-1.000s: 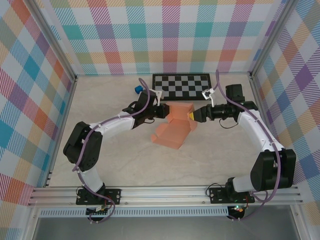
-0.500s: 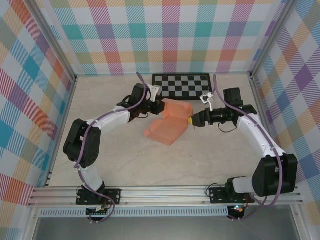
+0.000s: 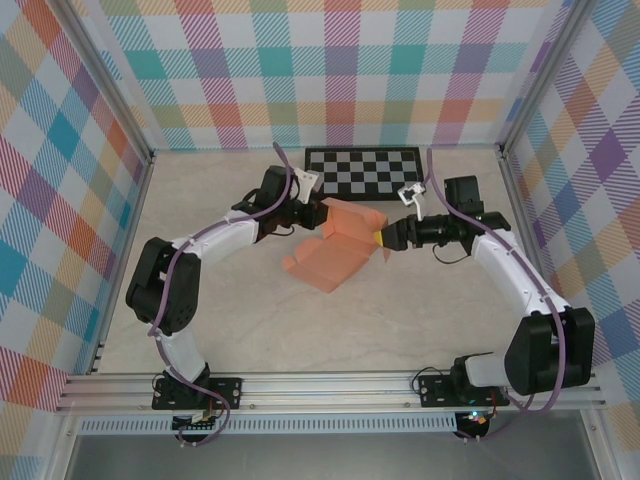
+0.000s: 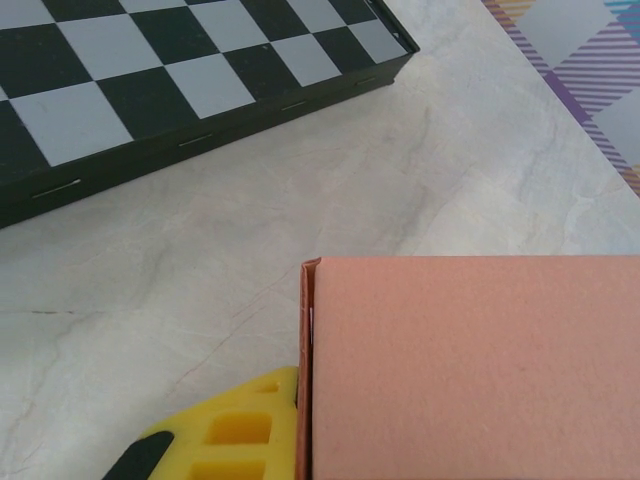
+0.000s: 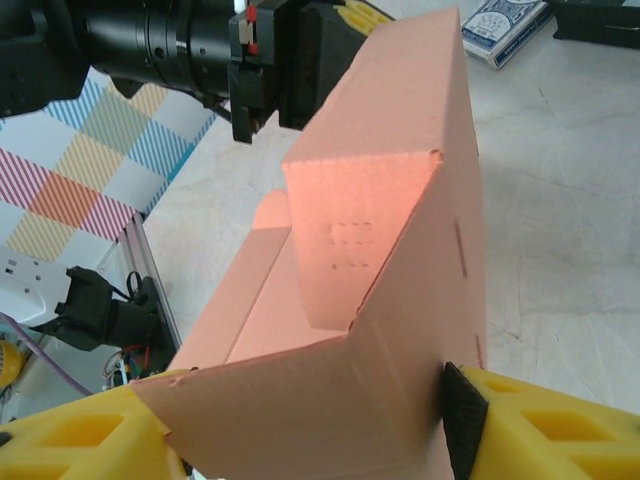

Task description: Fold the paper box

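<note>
The paper box is a salmon-orange, half-formed carton held between both arms at mid-table, its loose flap trailing toward the near left. My left gripper is shut on the box's far-left wall. In the left wrist view one yellow finger presses against that thin wall, and the other finger is hidden behind the panel. My right gripper holds the right end. In the right wrist view its fingers touch both sides of the box's end panel.
A black-and-white chessboard lies just behind the box, its edge close to the left gripper. A blue-and-white card pack rests beyond the box. Plaid walls and metal rails enclose the table.
The box has shifted slightly left and its loose flap has swung a little further left. The right gripper's jaws have narrowed onto the box's end. The left gripper stays shut.
</note>
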You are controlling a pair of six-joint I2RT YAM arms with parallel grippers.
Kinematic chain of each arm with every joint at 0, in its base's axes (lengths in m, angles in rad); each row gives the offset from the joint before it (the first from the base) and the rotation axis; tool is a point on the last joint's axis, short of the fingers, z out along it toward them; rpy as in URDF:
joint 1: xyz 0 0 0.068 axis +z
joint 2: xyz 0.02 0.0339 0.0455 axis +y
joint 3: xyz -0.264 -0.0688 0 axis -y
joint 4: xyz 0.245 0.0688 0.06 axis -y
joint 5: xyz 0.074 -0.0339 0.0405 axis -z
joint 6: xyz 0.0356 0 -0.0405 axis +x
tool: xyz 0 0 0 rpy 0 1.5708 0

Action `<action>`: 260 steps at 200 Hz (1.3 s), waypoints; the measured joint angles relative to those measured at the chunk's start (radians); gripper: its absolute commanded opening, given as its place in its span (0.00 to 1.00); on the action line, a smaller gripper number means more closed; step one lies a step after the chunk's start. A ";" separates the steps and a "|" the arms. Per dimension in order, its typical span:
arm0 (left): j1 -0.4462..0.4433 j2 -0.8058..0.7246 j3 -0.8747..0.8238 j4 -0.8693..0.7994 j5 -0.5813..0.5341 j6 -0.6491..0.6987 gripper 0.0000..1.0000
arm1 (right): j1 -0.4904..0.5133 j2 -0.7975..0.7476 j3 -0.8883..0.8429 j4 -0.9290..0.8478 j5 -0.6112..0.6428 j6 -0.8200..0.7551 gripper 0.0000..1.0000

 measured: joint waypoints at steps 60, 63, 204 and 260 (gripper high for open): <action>0.006 0.018 0.000 0.000 -0.042 -0.015 0.11 | 0.130 -0.031 -0.051 0.160 0.269 0.140 0.65; 0.006 0.018 0.000 0.000 -0.045 -0.016 0.11 | 0.137 -0.031 -0.052 0.167 0.284 0.143 0.65; -0.008 0.018 -0.021 0.019 -0.106 -0.082 0.11 | 0.300 0.063 -0.045 0.354 0.705 0.307 0.78; -0.002 0.008 -0.019 0.011 -0.135 -0.073 0.11 | 0.196 -0.071 0.012 0.172 0.563 0.219 0.88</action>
